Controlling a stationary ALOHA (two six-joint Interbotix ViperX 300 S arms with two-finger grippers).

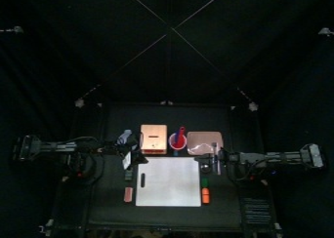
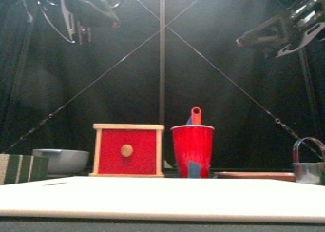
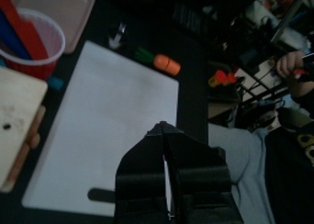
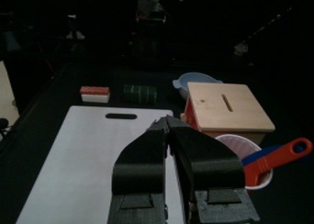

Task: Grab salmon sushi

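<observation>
The salmon sushi (image 1: 127,196) is a tiny pale orange-pink piece lying on the table just left of the white square board (image 1: 170,181), near its front corner. The right wrist view shows it (image 4: 92,93) beyond the board's far edge, next to a dark green piece (image 4: 135,93). My left gripper (image 1: 125,139) hangs high, behind the board's back left corner, jaws shut and empty. My right gripper (image 1: 214,156) hangs high by the board's back right corner, jaws shut and empty. Both are well apart from the sushi. The front view does not show the sushi.
A brighter orange-red piece (image 3: 167,65) and a green piece (image 3: 145,55) lie right of the board. Behind the board stand a wooden box (image 2: 128,150), a red cup holding a utensil (image 2: 193,152), a grey bowl (image 2: 64,160) and a mug (image 2: 309,164). A person's arm (image 3: 295,62) shows past the curtains.
</observation>
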